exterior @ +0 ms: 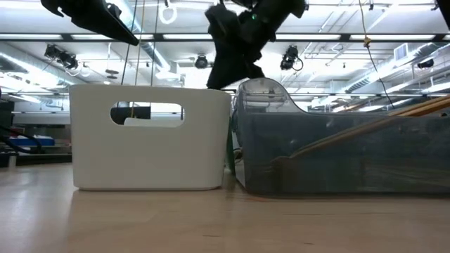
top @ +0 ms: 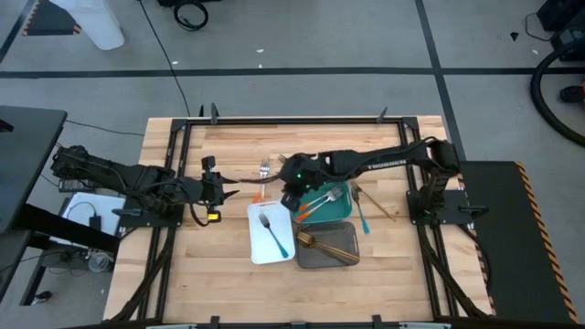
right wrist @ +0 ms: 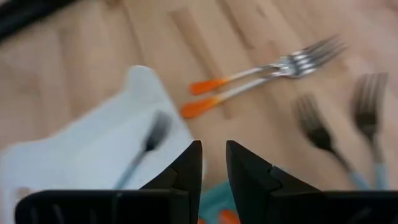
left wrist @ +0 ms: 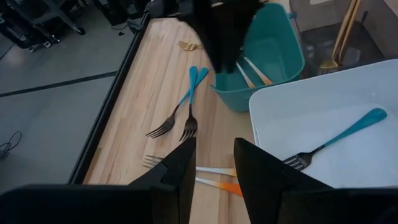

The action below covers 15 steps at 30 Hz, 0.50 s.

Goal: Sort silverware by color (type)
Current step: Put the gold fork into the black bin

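Note:
My left gripper (top: pixel 230 190) (left wrist: pixel 214 168) is open and hovers well above two orange-handled forks (left wrist: pixel 217 177) (right wrist: pixel 261 78) lying on the table. My right gripper (top: pixel 289 196) (right wrist: pixel 214 168) is open and empty, up over the far edges of the white tray (top: pixel 271 236) and the teal tray (top: pixel 334 206). Two blue-handled forks (left wrist: pixel 186 109) (top: pixel 265 169) lie on the wood farther off. One blue-handled fork (left wrist: pixel 339 138) lies in the white tray. Orange-handled forks (top: pixel 320 199) rest in the teal tray, gold utensils (top: pixel 331 245) in the grey tray (exterior: pixel 344 151).
A gold fork (left wrist: pixel 189 45) lies near the table's far edge. Right of the teal tray lie a blue-handled piece (top: pixel 363 216) and a gold one (top: pixel 375 203). The three trays stand close together in the middle. Bare wood shows toward the near edge (top: pixel 210 283).

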Available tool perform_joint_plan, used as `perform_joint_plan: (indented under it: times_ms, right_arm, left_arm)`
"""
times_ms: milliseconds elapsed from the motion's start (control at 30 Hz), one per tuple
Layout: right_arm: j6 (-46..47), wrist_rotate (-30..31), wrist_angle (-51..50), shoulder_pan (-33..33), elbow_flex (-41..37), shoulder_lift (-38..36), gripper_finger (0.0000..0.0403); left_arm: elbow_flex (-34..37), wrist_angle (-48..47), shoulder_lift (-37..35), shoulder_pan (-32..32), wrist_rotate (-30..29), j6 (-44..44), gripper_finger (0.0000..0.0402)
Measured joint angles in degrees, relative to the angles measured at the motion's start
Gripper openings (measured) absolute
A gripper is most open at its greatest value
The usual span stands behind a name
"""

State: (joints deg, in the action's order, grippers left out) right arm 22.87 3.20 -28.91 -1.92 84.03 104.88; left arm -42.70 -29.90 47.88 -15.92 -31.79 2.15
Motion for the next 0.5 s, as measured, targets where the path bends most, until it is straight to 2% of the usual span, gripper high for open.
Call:
perform_joint_plan:
  times_ms: [167,500]
  right_arm:
    - [-7.51,0.42,-1.3,-2.31,0.0,-0.02,0.0083]
    - [-11.11,-0.08,-6.97,-7.78,0.0,-0.02,0.0083]
  left_arm:
    - [0.0,0.02,0.0,0.0,-0.02,0.0,0.0118]
    - [0.0,-0.01,0.0,0.0,-0.02,-1.55,0.0118]
